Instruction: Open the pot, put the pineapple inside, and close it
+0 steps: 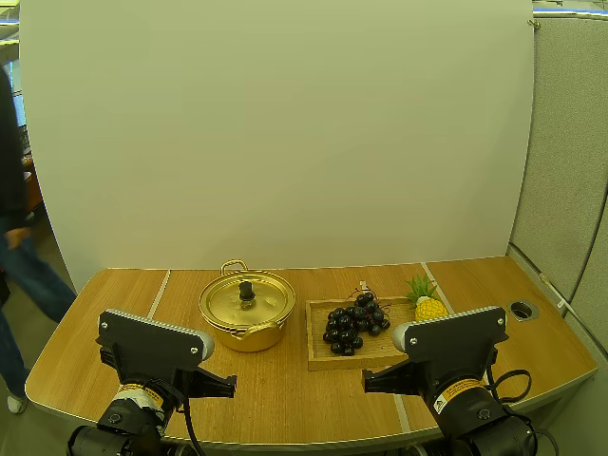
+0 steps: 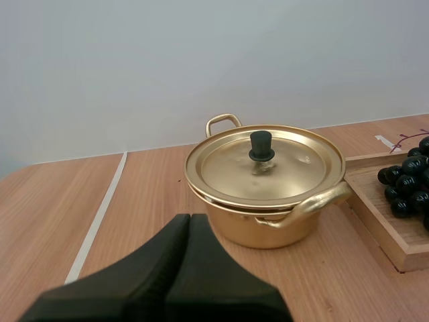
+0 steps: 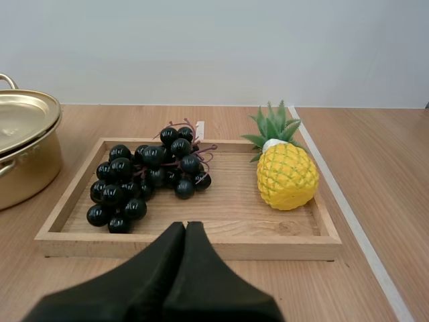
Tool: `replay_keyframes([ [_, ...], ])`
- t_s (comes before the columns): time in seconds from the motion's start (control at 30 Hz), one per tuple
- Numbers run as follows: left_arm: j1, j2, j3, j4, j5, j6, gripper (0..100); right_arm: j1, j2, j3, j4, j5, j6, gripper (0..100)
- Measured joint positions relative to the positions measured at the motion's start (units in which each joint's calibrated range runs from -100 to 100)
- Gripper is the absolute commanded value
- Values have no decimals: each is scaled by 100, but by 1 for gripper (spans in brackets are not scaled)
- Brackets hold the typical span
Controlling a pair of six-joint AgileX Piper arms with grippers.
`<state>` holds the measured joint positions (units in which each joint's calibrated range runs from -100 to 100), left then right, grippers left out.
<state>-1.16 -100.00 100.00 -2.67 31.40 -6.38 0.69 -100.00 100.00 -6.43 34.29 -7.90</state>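
Observation:
A golden pot (image 1: 247, 313) (image 2: 265, 201) stands on the table with its lid (image 1: 247, 300) (image 2: 265, 164) on; the lid has a black knob (image 2: 261, 145). To its right, a wooden tray (image 1: 317, 353) (image 3: 201, 235) holds a small yellow pineapple (image 1: 428, 305) (image 3: 286, 174) with green leaves at its right end. My left gripper (image 1: 232, 386) (image 2: 189, 221) is shut on nothing, short of the pot. My right gripper (image 1: 366, 382) (image 3: 186, 229) is shut too, just before the tray's front edge.
A bunch of dark grapes (image 1: 354, 323) (image 3: 147, 178) lies on the tray's left half. A round hole (image 1: 522, 310) sits in the table at the far right. A person's leg (image 1: 28, 275) shows at the left, beyond the table.

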Motion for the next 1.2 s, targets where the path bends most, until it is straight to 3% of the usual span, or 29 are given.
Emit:
replay_keyframes([
  [0.3, 0, 0, 0, -34, -208, 290, 0, 176, 0, 0, -168, -151, 0, 0],
  [1.2, 0, 0, 0, -38, -271, 309, 0, 176, 0, 0, -167, -151, 0, 0],
])
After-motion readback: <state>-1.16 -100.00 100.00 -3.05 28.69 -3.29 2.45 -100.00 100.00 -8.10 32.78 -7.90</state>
